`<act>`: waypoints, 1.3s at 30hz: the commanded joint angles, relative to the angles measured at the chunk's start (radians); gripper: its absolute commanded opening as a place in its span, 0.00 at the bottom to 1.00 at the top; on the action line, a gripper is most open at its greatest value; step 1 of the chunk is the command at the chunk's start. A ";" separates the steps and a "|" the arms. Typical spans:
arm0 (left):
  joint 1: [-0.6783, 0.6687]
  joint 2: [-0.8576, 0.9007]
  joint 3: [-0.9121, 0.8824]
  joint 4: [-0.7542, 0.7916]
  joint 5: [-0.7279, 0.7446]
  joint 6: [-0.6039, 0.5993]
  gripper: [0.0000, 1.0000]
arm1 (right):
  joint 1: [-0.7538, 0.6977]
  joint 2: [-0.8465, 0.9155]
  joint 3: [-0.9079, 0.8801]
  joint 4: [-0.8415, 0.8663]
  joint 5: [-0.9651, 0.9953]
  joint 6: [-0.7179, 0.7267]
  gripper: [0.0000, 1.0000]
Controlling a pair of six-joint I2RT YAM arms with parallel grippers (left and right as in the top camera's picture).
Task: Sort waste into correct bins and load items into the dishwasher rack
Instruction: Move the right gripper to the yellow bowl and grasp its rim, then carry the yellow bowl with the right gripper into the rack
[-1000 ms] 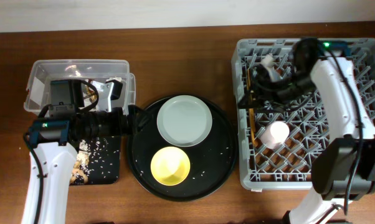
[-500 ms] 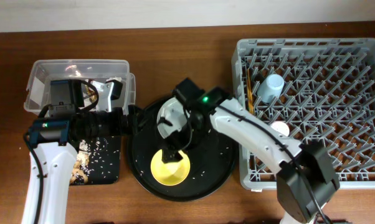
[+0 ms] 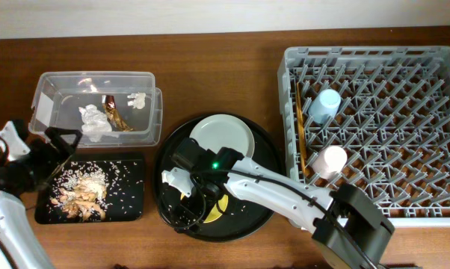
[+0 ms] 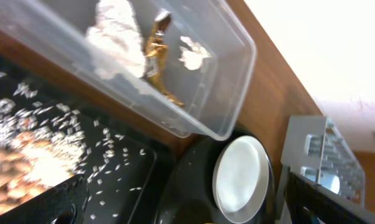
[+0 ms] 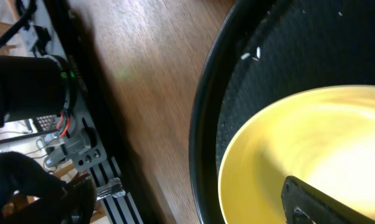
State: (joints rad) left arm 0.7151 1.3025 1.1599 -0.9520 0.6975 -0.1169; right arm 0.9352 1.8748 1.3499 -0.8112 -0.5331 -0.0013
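Pulls left gripper (image 3: 60, 143) back from tub (image 3: 94, 75), fingers apart. Brings right gripper (image 3: 189, 200) over yellow bowl (image 3: 225, 208), fingers spread; likely bound for rack (image 3: 359, 52) next

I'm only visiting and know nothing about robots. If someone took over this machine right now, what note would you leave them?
Left gripper: open, empty, by a corner of the black tray.
Right gripper: open, down at the yellow bowl on the round tray.
Done: tissue and foil wrapper in the clear tub; food scraps on the black tray; blue cup, pink cup and gold utensils in the rack.
Left: the bowl and the grey plate go into the rack.
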 commanded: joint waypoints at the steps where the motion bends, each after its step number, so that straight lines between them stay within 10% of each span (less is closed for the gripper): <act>1: 0.072 -0.002 0.015 -0.014 0.012 -0.002 1.00 | 0.026 -0.003 -0.017 0.043 0.194 0.045 0.89; 5: 0.072 -0.002 0.015 -0.014 0.012 -0.002 1.00 | 0.049 -0.003 -0.017 0.045 0.184 0.045 0.59; 15: 0.072 -0.002 0.015 -0.014 0.012 -0.002 1.00 | 0.080 0.094 -0.020 0.087 0.190 0.056 0.56; 17: 0.072 -0.002 0.015 -0.014 0.012 -0.002 1.00 | 0.079 0.095 -0.020 0.090 0.190 0.062 0.34; 25: 0.072 -0.002 0.015 -0.014 0.011 -0.002 1.00 | 0.079 0.096 -0.021 0.089 0.177 0.062 0.04; 35: 0.072 -0.002 0.015 -0.014 0.012 -0.002 1.00 | -0.040 -0.183 0.121 -0.077 0.064 0.031 0.05; 39: 0.072 -0.002 0.015 -0.015 0.012 -0.002 1.00 | -0.448 -0.438 0.121 -0.130 -0.122 -0.042 0.04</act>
State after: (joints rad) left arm 0.7830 1.3025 1.1606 -0.9661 0.6994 -0.1169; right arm 0.6468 1.5028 1.4506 -0.9398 -0.5301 0.0044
